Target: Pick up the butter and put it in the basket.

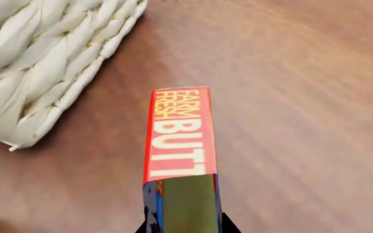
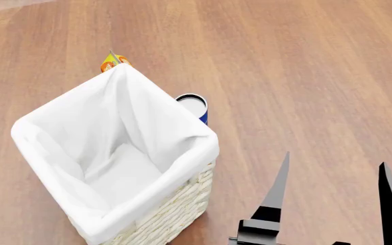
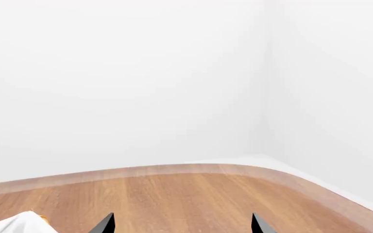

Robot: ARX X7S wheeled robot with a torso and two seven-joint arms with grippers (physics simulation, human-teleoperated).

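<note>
Butter in hand, not yet in the basket.
The left gripper clamps the butter carton beside the wicker basket; next, lift over its rim (right gripper gapes, holding nothing).

The butter runs off the left wrist picture's edge; its white lettering stops at "BUTT", and only two dark finger slivers of the left gripper flank it, so the grip itself is hidden. The basket is cut at the head view's near edge and hides most of an orange-topped item and a blue-rimmed can behind it. The right gripper shows only finger blades, its body cropped.
</note>
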